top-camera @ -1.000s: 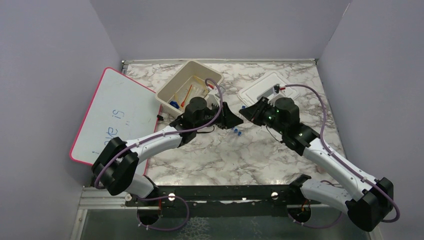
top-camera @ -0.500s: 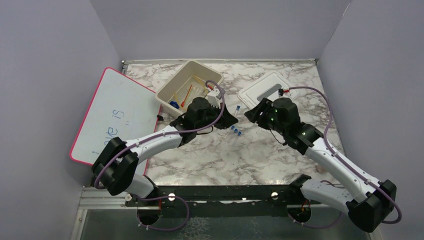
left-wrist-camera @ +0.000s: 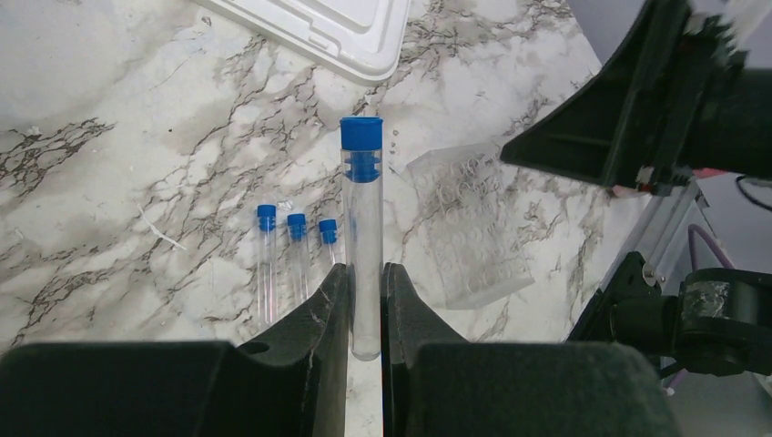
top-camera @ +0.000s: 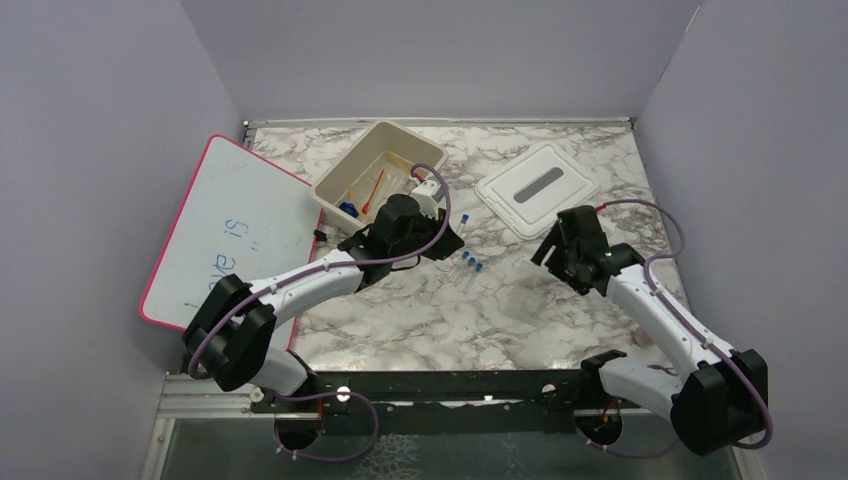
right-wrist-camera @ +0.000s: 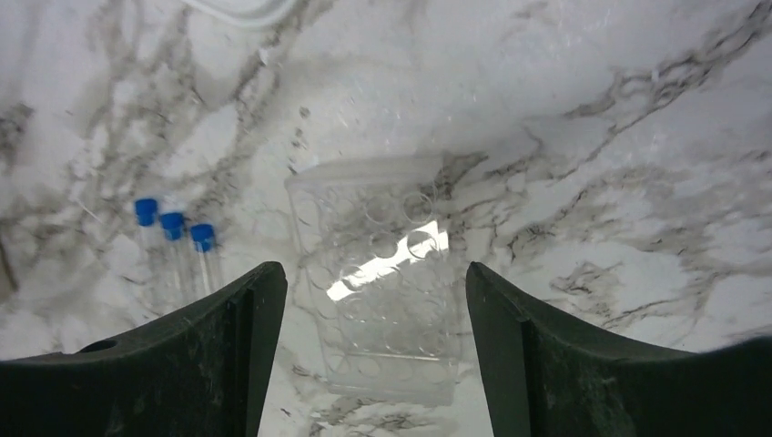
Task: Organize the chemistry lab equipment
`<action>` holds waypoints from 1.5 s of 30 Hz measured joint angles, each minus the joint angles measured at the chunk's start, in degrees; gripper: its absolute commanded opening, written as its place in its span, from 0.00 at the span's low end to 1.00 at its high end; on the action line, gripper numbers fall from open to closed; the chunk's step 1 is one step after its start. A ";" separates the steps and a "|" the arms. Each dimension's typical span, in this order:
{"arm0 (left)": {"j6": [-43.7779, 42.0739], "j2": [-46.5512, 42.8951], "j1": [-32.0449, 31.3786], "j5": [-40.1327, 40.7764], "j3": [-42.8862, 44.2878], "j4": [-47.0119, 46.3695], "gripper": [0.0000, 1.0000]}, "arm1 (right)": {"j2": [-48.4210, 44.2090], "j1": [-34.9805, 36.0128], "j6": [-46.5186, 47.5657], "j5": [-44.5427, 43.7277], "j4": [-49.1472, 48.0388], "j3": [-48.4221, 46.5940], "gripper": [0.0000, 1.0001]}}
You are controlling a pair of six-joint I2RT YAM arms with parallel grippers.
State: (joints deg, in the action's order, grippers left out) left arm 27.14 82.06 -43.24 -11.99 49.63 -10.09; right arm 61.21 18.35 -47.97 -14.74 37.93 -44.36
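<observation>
My left gripper [left-wrist-camera: 364, 278] is shut on a clear tube [left-wrist-camera: 362, 228] with a blue cap, held by its lower end, cap pointing away. From above, the left gripper [top-camera: 450, 240] is beside the tub and the tube's cap [top-camera: 465, 217] sticks out. Three small blue-capped tubes [left-wrist-camera: 296, 250] [top-camera: 470, 264] [right-wrist-camera: 173, 246] lie side by side on the marble. A clear plastic rack [right-wrist-camera: 387, 273] [left-wrist-camera: 469, 237] lies to their right. Above that rack my right gripper [right-wrist-camera: 373, 291] [top-camera: 548, 250] hangs open with nothing in it.
The beige tub [top-camera: 395, 135] at the back left holds an orange-red dropper [top-camera: 375, 188] and a blue-based vial [top-camera: 348, 209]. Its white lid [top-camera: 537, 187] [left-wrist-camera: 319, 27] lies at the back right. The pink-rimmed whiteboard [top-camera: 235, 230] leans at the left.
The right gripper opened wide and drew back to the right, away from the left gripper. The tube stayed in the left gripper, which closed on it and barely moved.
</observation>
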 measured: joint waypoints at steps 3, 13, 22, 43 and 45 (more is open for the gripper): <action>-0.07 0.00 0.00 -0.44 -0.02 -0.02 0.17 | 2.27 0.00 -0.04 3.67 -0.07 3.30 0.77; -0.57 0.00 0.00 -2.14 -0.02 -0.02 0.17 | 9.01 0.00 1.64 13.86 -6.75 6.78 0.66; -0.74 0.00 0.00 -2.67 -0.02 -0.02 0.17 | 19.02 -0.15 8.31 20.39 -16.00 2.49 0.59; -3.98 0.02 0.00 -9.44 -0.02 -4.20 0.18 | 4.76 -0.31 18.62 40.87 -15.47 -12.09 0.69; -4.50 0.02 0.00 -9.57 -0.02 -4.28 0.18 | 5.05 -0.31 17.57 44.54 -16.35 -12.83 0.66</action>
State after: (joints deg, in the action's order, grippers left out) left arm 22.63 82.08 -43.24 -21.56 49.60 -14.37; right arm 66.26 18.04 -30.39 29.80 21.58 -57.19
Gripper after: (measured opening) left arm 0.179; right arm 0.691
